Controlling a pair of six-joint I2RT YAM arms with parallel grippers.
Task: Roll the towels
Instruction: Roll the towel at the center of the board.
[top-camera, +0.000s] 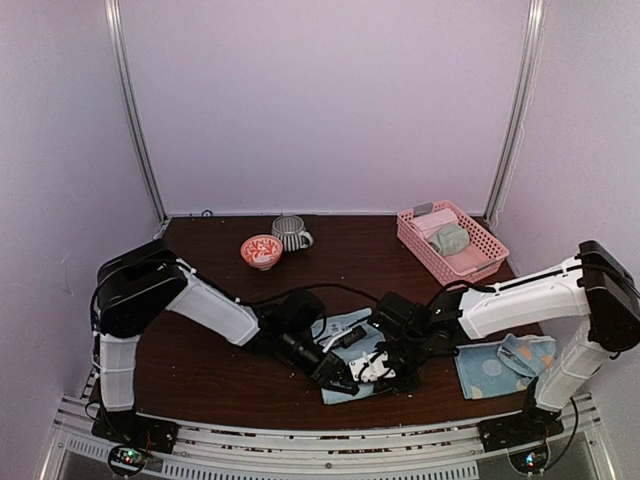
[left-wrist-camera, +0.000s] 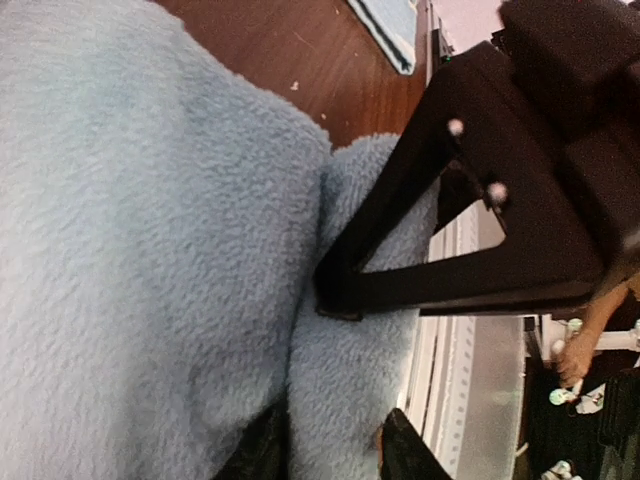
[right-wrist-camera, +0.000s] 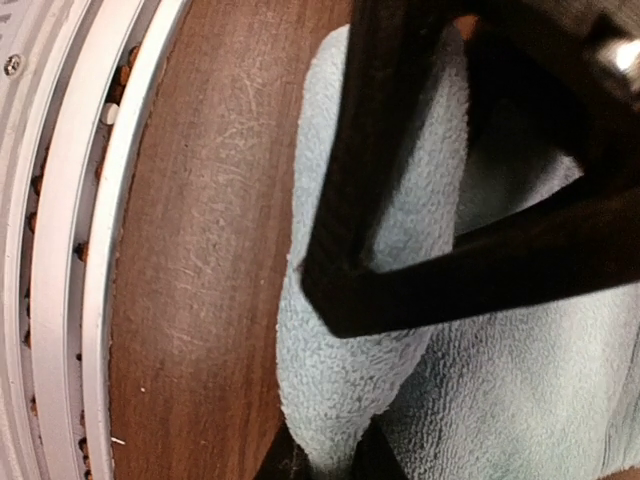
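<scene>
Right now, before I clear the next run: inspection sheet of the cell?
Surface: dark wood table, fine scratches near the front edge.
Job's things: plain blue towel at centre front, bunched; dotted towel lying at front right; grey-green towel and pink towel inside the pink basket.
Clutter: pink basket at back right; patterned bowl and striped mug at the back.
Grippers: left end effector is open around a fold of the plain blue towel and right end effector pinches a fold of it.
Cables: black cable hangs above the table between the arms.
Surroundings: pale walls; metal rail along the near edge.
</scene>
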